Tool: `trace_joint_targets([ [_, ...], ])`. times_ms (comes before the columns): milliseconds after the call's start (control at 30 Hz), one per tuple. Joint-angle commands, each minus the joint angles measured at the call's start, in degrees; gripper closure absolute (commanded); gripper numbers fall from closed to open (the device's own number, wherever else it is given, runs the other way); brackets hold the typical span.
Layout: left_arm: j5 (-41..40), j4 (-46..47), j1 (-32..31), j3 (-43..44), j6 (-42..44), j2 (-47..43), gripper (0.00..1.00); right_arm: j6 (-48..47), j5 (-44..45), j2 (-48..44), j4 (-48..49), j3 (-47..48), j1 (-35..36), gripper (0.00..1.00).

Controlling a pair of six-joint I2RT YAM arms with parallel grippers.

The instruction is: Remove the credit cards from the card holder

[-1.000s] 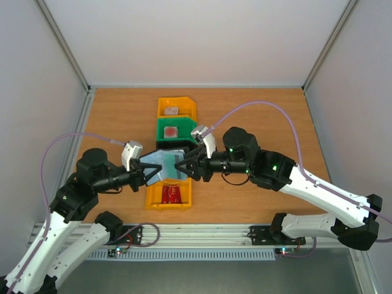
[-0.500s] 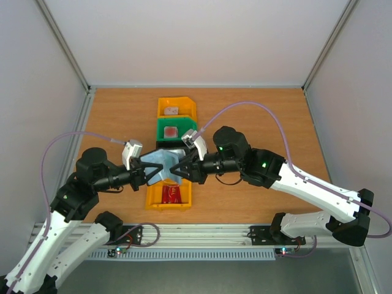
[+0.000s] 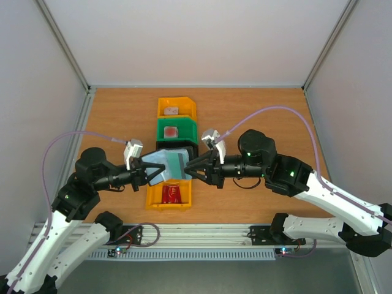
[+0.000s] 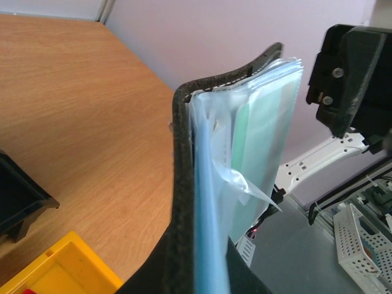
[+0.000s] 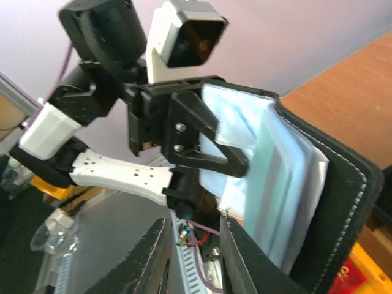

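My left gripper (image 3: pixel 152 172) is shut on the card holder (image 3: pixel 164 165) and holds it open above the bins, its grey-blue sleeves facing the table's front. In the left wrist view the holder (image 4: pixel 184 184) stands edge-on between the left gripper's (image 4: pixel 205 272) jaws, with a teal credit card (image 4: pixel 260 141) in a sleeve. My right gripper (image 3: pixel 188 166) is just right of the holder's free edge, jaws slightly apart and empty. In the right wrist view, the right gripper (image 5: pixel 193 239) sits below and left of the holder (image 5: pixel 318 184). A red item (image 3: pixel 173 194) lies in the near yellow bin.
A row of bins runs down the table's middle: a far yellow bin (image 3: pixel 160 111), a green bin (image 3: pixel 162 130), a black bin mostly hidden under the holder, and the near yellow bin (image 3: pixel 153 196). The far yellow and green bins each hold a small item.
The right gripper moved left into the holder's sleeves half a second ago, then pulled back to the right. The left gripper and the holder have stayed nearly still.
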Motion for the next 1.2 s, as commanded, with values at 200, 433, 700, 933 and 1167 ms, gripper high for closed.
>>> trace_joint_targets([
  [200,3.42,6.73,-0.25,-0.14,-1.55,-0.50,1.00,-1.97,5.78,2.27,-5.88,2.33,0.11,0.85],
  [433,3.47,7.55,-0.25,-0.60,-1.71,-0.55,1.00,0.07,11.26,2.93,-8.91,2.73,0.11,0.75],
  [700,3.72,7.44,-0.25,-0.74,-1.24,-0.73,1.00,0.30,8.71,5.31,-6.72,3.96,0.07,0.60],
  [933,3.71,7.47,-0.25,-0.87,-1.25,-0.91,1.00,0.42,6.66,7.85,-6.59,5.39,0.11,0.48],
  [1167,3.90,8.27,-0.25,-1.17,-1.35,-0.90,1.00,-0.20,11.87,7.82,-10.44,6.60,0.11,0.37],
])
